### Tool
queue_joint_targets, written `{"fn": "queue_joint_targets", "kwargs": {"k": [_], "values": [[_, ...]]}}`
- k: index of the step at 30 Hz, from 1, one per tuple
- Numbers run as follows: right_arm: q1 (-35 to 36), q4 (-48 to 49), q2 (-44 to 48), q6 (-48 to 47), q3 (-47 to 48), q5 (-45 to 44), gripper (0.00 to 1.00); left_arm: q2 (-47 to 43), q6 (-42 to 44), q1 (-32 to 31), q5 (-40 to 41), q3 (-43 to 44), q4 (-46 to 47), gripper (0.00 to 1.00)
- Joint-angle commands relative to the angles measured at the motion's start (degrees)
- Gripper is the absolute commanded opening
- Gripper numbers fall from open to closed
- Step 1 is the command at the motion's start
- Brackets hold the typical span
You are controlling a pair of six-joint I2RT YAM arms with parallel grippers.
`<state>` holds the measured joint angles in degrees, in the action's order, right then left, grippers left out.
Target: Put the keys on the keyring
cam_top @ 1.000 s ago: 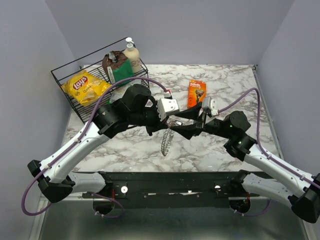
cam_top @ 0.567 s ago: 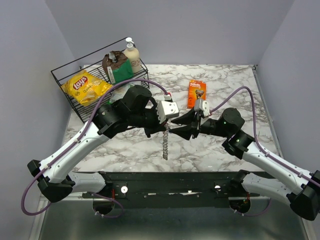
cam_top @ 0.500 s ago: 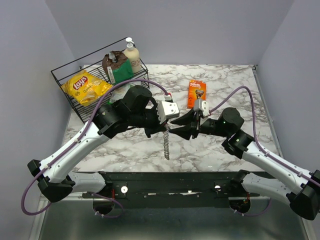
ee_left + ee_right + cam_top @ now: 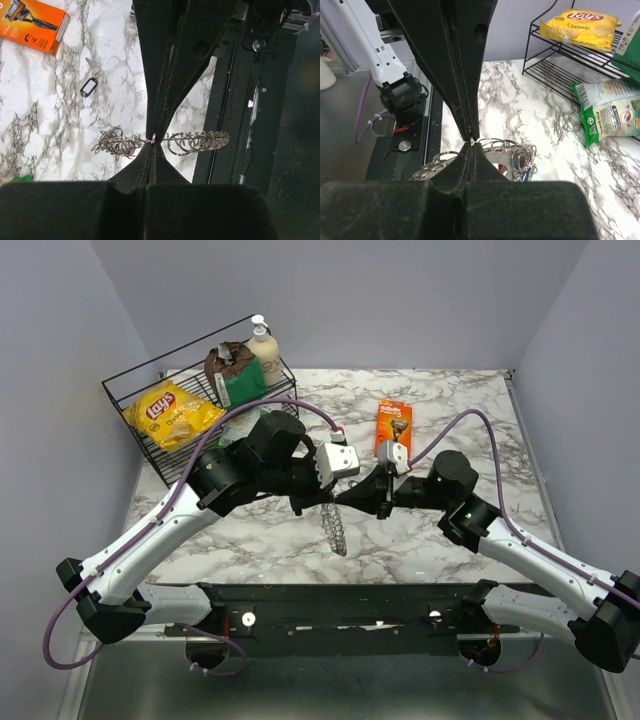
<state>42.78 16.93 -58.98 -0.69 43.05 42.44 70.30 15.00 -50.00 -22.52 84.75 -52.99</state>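
Count: one keyring (image 4: 336,526), two grippers. You have the ring hanging above mid-table; left gripper (image 4: 152,144) and right gripper (image 4: 472,142) each pinch its wire, jaws pressed together. Left wrist view alone shows one tagged key (image 4: 90,85) on the marble (image 4: 40,125), 10 o'clock of the ring.

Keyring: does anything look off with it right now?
Both the left claw and right claw are shut on the keyring at nearly one spot, so it hangs in mid-air between them, loops fanned to both sides. A small tagged key lies loose on the table, apart from the ring.
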Motion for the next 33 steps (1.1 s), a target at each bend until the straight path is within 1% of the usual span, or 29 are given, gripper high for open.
{"fn": "queue_joint_targets", "kwargs": {"k": [1,7,8,10,11,12,13,14,17,21,23,24,25,26,27,28,29,30,31,32,33], "values": [[0.11,-0.32,0.09,-1.07,1.34,0.98,0.01,-0.08,0.11,-0.54,-1.82,1.21,2.01,0.00],[0.11,1.17,0.88,-0.98,0.46,0.11,0.01,-1.39,-0.85,-0.54,-0.25,0.24,4.47,0.00],[0.11,1.79,1.15,-0.72,-0.32,-0.33,0.01,-1.74,-1.20,-0.54,0.28,-0.20,5.17,0.04],[0.11,4.24,2.46,0.50,-1.38,-1.91,0.01,-3.58,-1.82,-0.45,2.21,-2.47,8.33,0.15],[0.11,5.38,2.90,0.51,-1.91,-2.53,0.01,-4.20,-3.04,-0.45,3.18,-3.44,9.74,0.31],[0.11,6.27,3.25,0.51,-2.78,-3.05,0.01,-4.73,-3.75,-0.45,4.75,-5.10,12.19,0.39],[0.11,7.58,4.04,2.51,-3.05,-3.41,0.01,-5.69,-4.28,-0.45,5.20,-5.82,13.25,0.46],[0.19,8.29,4.48,2.97,-3.41,-3.67,0.01,-6.05,-4.72,-0.19,5.30,-6.26,14.05,0.56],[0.11,12.42,5.89,5.08,-5.42,-5.34,0.01,-7.72,-7.00,0.69,4.07,-8.10,18.09,0.64],[0.11,19.53,7.83,8.59,-8.94,-8.67,0.01,-10.36,-10.95,3.05,0.82,-11.96,26.68,0.68],[0.11,25.68,9.31,11.31,-12.10,-10.43,0.01,-12.38,-13.41,4.46,-2.77,-13.64,29.95,0.70],[0.11,30.92,9.76,13.50,-13.41,-12.53,0.01,-13.69,-14.29,5.95,-4.27,-15.47,33.27,0.69],[0.11,33.93,10.20,14.56,-14.73,-13.86,0.01,-14.40,-14.82,7.01,-6.20,-16.45,35.04,0.69],[0.11,36.74,10.64,15.62,-17.53,-14.91,0.01,-15.27,-17.00,7.98,-10.83,-17.59,37.06,0.69],[0.02,42.08,11.16,16.50,-18.78,-16.75,0.01,-16.07,-18.51,10.16,-13.05,-20.04,41.78,0.69],[0.10,44.83,11.26,17.73,-20.01,-17.03,0.01,-17.55,-19.74,11.31,-15.51,-21.28,44.27,0.69],[0.02,47.29,11.26,18.26,-21.50,-17.12,0.01,-18.26,-22.62,12.28,-20.67,-23.64,46.81,0.69],[0.19,50.71,11.17,18.70,-22.04,-16.86,0.01,-18.79,-24.04,13.25,-22.72,-24.54,51.54,0.70],[0.11,52.14,10.99,18.88,-22.30,-16.42,0.01,-19.41,-25.36,14.91,-25.18,-25.33,52.89,0.70],[0.11,53.55,10.91,19.14,-22.48,-15.72,0.01,-19.33,-27.81,15.63,-27.38,-26.03,55.69,0.70],[0.11,55.91,10.64,19.23,-22.83,-14.67,0.01,-19.15,-28.53,15.98,-30.97,-26.82,58.41,0.70]]}}
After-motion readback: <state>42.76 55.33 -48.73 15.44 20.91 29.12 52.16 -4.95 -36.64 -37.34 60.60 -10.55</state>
